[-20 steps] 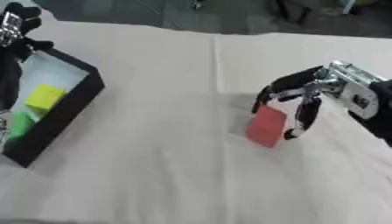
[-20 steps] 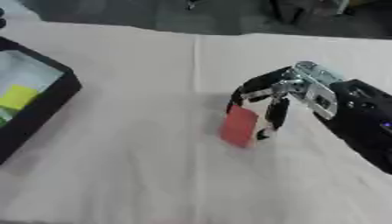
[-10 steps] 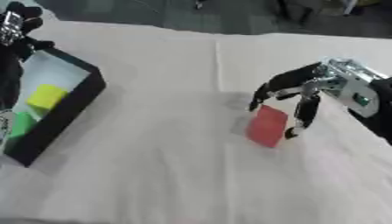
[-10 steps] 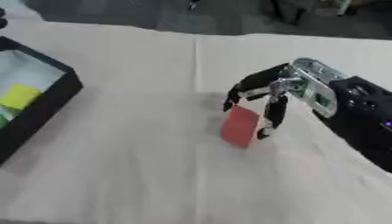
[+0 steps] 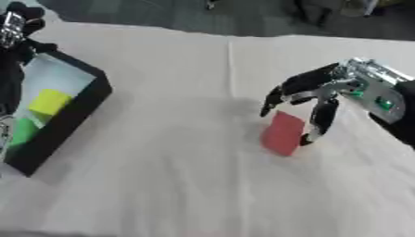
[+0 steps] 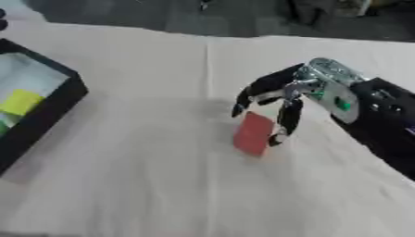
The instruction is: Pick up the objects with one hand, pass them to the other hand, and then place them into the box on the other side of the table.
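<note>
Cloth [image 5: 186, 185] covers the counter nearest the camera, bare and wide, so there is plenty of free room in the lower half of the view for an arm to swing across.

A little farther in, the red block [image 5: 283, 133] sits right of centre on the cloth, apparently tipped up on one edge rather than lying flat. The right hand [image 6: 304, 95] arches over it from the right, fingers [image 5: 317, 121] curled down along the block's right side and others hooked over its upper left corner. The fingers look open around the block, and it has not lifted clear of the cloth. The tilt probably comes from the open fingers nudging the block. My reading is that the pick-up is not yet made and the pass has not begun.

Between the block and the box [image 5: 71, 115] lies an open stretch of cloth with nothing in the way, a good place for the handover.

The box stands at the left edge, black-walled, already holding a yellow block [image 5: 48, 102] and a green piece [image 5: 22, 130]; pale floor shows beyond them, so space remains inside. The left hand [image 5: 15, 28] waits at the far left corner just above the box; I cannot tell how its fingers are set.

Beyond the counter's far edge the floor is dark.
</note>
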Controlling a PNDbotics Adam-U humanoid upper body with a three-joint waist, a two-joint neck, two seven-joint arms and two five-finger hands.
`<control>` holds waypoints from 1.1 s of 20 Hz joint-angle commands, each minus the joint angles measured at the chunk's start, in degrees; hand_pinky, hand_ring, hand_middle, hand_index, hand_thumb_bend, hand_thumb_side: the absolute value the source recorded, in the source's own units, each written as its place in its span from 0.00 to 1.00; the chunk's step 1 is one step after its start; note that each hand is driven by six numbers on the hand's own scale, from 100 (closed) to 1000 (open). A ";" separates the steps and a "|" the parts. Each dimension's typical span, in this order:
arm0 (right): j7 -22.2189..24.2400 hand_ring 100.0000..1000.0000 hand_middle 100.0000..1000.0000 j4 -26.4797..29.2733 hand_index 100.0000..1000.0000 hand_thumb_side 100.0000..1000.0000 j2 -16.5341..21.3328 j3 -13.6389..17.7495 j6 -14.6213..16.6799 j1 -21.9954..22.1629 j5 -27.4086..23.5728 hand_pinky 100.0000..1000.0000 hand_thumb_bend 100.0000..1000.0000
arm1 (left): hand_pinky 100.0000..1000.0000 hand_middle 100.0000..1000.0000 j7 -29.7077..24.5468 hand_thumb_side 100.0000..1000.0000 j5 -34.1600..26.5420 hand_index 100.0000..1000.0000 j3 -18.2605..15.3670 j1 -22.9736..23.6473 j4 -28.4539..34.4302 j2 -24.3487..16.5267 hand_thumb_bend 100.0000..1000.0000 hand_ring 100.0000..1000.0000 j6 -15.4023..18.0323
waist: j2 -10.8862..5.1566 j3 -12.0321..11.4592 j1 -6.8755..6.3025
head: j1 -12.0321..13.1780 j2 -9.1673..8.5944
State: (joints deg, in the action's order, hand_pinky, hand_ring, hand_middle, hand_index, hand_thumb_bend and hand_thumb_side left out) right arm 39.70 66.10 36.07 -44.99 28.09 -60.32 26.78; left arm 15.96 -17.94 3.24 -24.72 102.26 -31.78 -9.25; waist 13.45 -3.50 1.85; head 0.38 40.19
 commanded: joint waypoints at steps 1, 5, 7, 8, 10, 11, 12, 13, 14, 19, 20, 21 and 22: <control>12.27 0.82 0.78 0.94 0.87 0.06 1.81 -0.01 11.99 -1.02 -0.55 0.88 0.43 | 0.71 0.79 0.26 0.71 -0.06 0.73 -0.74 -0.55 0.91 -1.50 0.00 0.90 0.14 | -0.48 -0.09 0.41 | -0.10 -0.25; 12.27 0.82 0.76 0.49 0.86 0.06 1.61 -0.35 12.13 -0.91 -0.36 0.88 0.41 | 0.71 0.79 0.35 0.71 -0.20 0.73 -0.78 -0.62 0.91 -1.45 0.00 0.89 0.16 | -0.47 -0.29 0.35 | -0.14 -0.26; 12.27 0.81 0.75 0.06 0.85 0.06 1.34 -0.44 12.35 -0.89 -0.16 0.88 0.40 | 0.71 0.79 0.37 0.71 -0.23 0.73 -0.79 -0.68 0.92 -1.43 0.00 0.89 0.16 | -0.47 -0.44 0.29 | -0.13 -0.32; 12.27 0.81 0.75 -0.18 0.85 0.07 1.19 -0.41 12.45 -0.89 -0.11 0.88 0.39 | 0.71 0.79 0.41 0.71 -0.24 0.73 -0.82 -0.67 0.91 -1.44 0.00 0.89 0.15 | -0.47 -0.50 0.26 | -0.12 -0.36; 12.27 0.81 0.74 -0.62 0.84 0.07 0.94 -0.31 12.64 -0.90 -0.08 0.88 0.37 | 0.71 0.79 0.51 0.71 -0.27 0.73 -0.88 -0.64 0.90 -1.48 0.00 0.89 0.13 | -0.48 -0.59 0.22 | -0.08 -0.44; 12.27 0.81 0.73 -0.79 0.83 0.07 0.83 -0.25 12.71 -0.90 -0.12 0.88 0.37 | 0.71 0.79 0.57 0.71 -0.29 0.73 -0.91 -0.63 0.90 -1.50 0.00 0.89 0.13 | -0.48 -0.62 0.21 | -0.05 -0.48; 12.27 0.80 0.72 -0.91 0.82 0.07 0.75 -0.16 12.74 -0.89 -0.22 0.87 0.35 | 0.71 0.79 0.63 0.71 -0.31 0.73 -0.93 -0.61 0.90 -1.52 0.00 0.89 0.12 | -0.49 -0.64 0.21 | 0.00 -0.52; 12.27 0.80 0.71 -1.00 0.81 0.07 0.69 -0.03 12.72 -0.88 -0.40 0.87 0.33 | 0.71 0.79 0.70 0.71 -0.32 0.73 -0.95 -0.60 0.89 -1.53 0.00 0.89 0.10 | -0.49 -0.65 0.20 | 0.05 -0.52; 12.27 0.79 0.70 -1.03 0.79 0.06 0.64 0.10 12.67 -0.88 -0.62 0.87 0.33 | 0.71 0.79 0.77 0.71 -0.34 0.73 -0.97 -0.59 0.89 -1.54 0.00 0.89 0.07 | -0.50 -0.65 0.20 | 0.09 -0.55; 12.27 0.78 0.66 -0.86 0.74 0.05 0.56 0.41 12.09 -0.86 -1.62 0.86 0.28 | 0.71 0.78 1.01 0.72 -0.39 0.73 -1.06 -0.57 0.93 -1.61 0.00 0.89 0.03 | -0.52 -0.67 0.14 | 0.12 -0.84; 12.27 0.78 0.65 -0.82 0.73 0.05 0.54 0.40 11.96 -0.84 -1.75 0.85 0.27 | 0.71 0.78 1.06 0.71 -0.37 0.73 -1.10 -0.57 0.93 -1.63 0.00 0.89 0.03 | -0.52 -0.67 0.11 | 0.10 -0.87; 12.27 0.78 0.65 -0.77 0.72 0.05 0.51 0.39 11.84 -0.81 -1.92 0.85 0.26 | 0.71 0.78 1.12 0.71 -0.36 0.73 -1.14 -0.57 0.95 -1.64 0.00 0.89 0.03 | -0.52 -0.68 0.08 | 0.07 -0.88; 12.27 0.77 0.64 -0.70 0.72 0.05 0.50 0.37 11.74 -0.79 -2.07 0.85 0.26 | 0.71 0.78 1.17 0.71 -0.37 0.73 -1.18 -0.56 0.95 -1.65 0.00 0.89 0.03 | -0.52 -0.67 0.06 | 0.04 -0.87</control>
State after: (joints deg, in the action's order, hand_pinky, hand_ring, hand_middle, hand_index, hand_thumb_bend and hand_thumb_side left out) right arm 39.87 64.97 35.81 -45.44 27.92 -60.16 25.19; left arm 16.87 -18.16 2.86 -24.72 102.26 -31.79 -9.26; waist 13.45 -4.12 1.86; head 0.42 40.09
